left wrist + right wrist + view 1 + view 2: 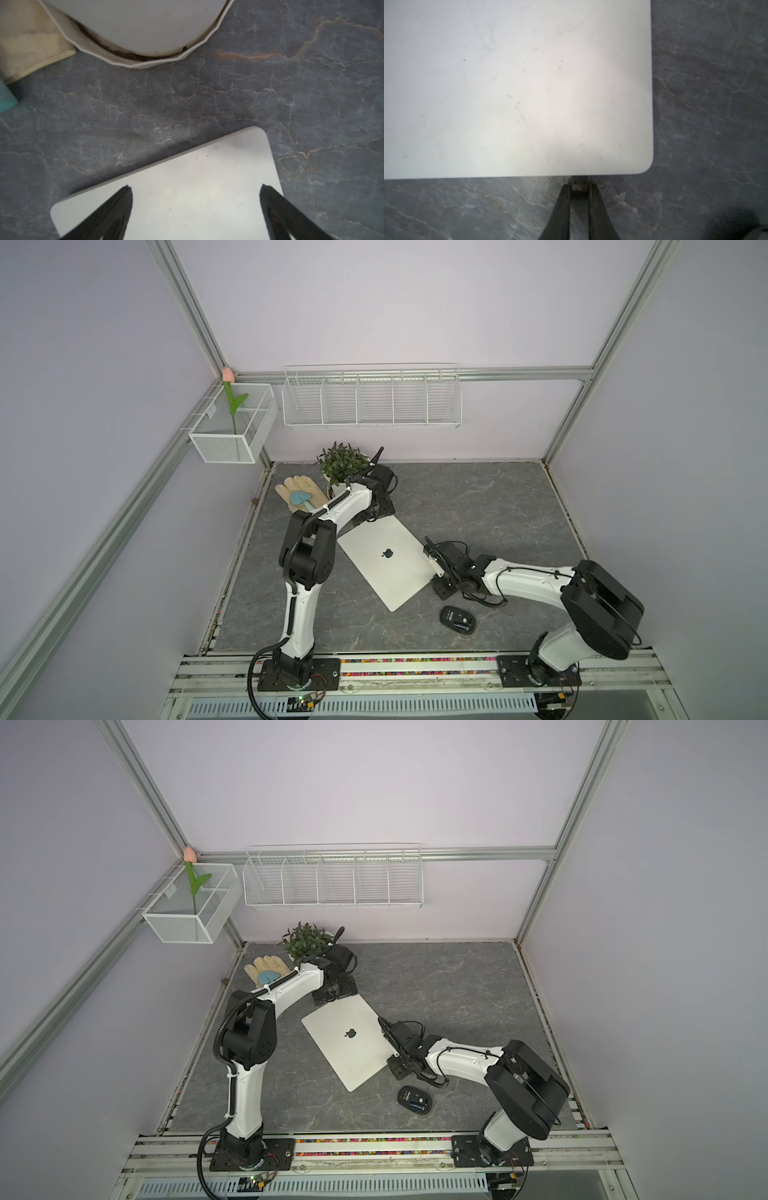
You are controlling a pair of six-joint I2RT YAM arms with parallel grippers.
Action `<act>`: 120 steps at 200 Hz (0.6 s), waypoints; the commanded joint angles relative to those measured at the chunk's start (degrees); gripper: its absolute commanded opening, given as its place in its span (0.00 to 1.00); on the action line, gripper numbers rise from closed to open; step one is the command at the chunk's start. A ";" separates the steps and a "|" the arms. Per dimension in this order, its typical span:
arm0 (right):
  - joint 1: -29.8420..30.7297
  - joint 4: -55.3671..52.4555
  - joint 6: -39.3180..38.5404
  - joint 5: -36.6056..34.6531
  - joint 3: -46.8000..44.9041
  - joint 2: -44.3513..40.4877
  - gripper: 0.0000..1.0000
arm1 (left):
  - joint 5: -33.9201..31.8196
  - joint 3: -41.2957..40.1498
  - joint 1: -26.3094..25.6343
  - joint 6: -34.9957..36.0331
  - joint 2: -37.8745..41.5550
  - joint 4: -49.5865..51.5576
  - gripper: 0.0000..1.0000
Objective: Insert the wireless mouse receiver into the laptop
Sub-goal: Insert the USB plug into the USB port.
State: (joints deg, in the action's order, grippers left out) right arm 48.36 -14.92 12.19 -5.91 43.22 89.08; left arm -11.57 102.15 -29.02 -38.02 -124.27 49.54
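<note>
"What's on the table, counted, left to right?"

"One cream work glove, one leafy green potted plant, one slim silver-white laptop, one black oval mouse, and my two grippers."

"And the receiver?"

"My left gripper spreads wide above the laptop's far end, holding nothing. My right gripper pinches the one tiny dark USB receiver, whose metal end meets the laptop's side edge near a corner. The port is hidden under the lid – I can't tell how deep it sits."

Pale lilac walls, aluminium frame posts, and a grey, apparently marble-patterned tabletop.
</note>
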 commanded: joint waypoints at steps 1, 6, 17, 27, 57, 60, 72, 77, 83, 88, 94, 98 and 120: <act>-0.28 0.19 -0.83 2.04 -1.94 -1.18 0.14 | -1.21 5.67 -0.34 4.87 -3.97 5.90 0.97; -0.28 0.36 -0.87 2.04 -2.15 -1.42 0.14 | -0.55 6.73 -0.34 5.41 -4.87 5.93 0.96; -0.28 0.59 -0.85 2.09 -2.50 -1.76 0.14 | 0.08 9.29 -0.34 6.10 -6.98 6.57 0.95; -0.28 0.81 -0.72 2.22 -2.84 -2.18 0.14 | 0.83 11.89 -0.34 6.59 -9.06 7.60 0.93; -0.28 1.89 -0.98 3.75 -4.17 -3.50 0.14 | 0.59 18.09 -0.27 7.44 -13.98 10.82 0.93; -0.28 1.97 -1.01 3.82 -4.34 -3.55 0.14 | 0.77 18.59 -0.25 7.48 -14.38 11.10 0.93; -0.24 2.08 -1.42 4.22 -4.71 -3.91 0.14 | 1.20 20.18 -0.25 7.61 -15.81 12.01 0.93; -0.27 2.09 -1.58 4.36 -4.79 -3.94 0.14 | 1.31 20.55 -0.25 7.61 -16.19 12.07 0.93; -0.28 2.09 -1.76 4.59 -4.81 -3.94 0.14 | 1.35 20.91 -0.25 7.75 -16.69 12.20 0.92; -0.28 2.09 -1.78 4.73 -4.81 -4.01 0.14 | 1.57 21.27 -0.25 7.93 -17.05 12.37 0.92; -0.23 2.04 -1.81 4.76 -4.80 -4.12 0.14 | 1.72 21.65 -0.25 8.05 -17.47 12.74 0.92; -0.26 2.08 -1.76 4.86 -4.84 -4.23 0.14 | 1.58 21.87 -0.25 7.97 -17.65 13.05 0.92; -0.20 2.61 -1.82 5.12 -4.99 -4.29 0.14 | 2.33 22.04 -0.30 7.69 -18.52 13.20 0.90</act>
State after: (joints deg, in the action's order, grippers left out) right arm 48.36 -12.53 11.49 -2.46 39.55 85.91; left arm -9.76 122.98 -29.26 -31.16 -140.55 58.57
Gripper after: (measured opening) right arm 0.158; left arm 0.908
